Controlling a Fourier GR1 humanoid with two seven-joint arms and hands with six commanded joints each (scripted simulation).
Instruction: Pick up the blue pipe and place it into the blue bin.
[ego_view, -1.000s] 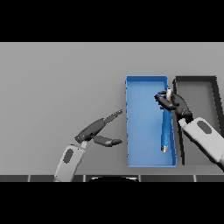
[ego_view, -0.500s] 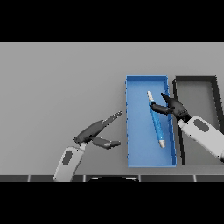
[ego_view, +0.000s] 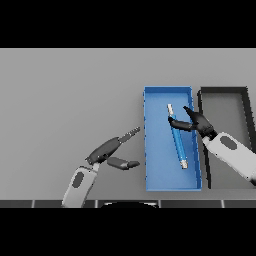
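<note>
The right hand (ego_view: 196, 122) has just released the blue pipe (ego_view: 177, 137), now lying inside the blue bin (ego_view: 155, 170); placement looks complete.

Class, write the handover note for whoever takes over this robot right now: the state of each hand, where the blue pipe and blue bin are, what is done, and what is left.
Right hand: over the blue bin, fingers open, fingertips at the blue pipe but not curled round it.
Left hand: idle and open over the table, left of the bin.
Pipe: lying inside the bin, slanted along its length.
Dark bin: to the right of the blue one, not in use.
Done: pipe is in the bin.
Left: draw the right hand clear.
</note>
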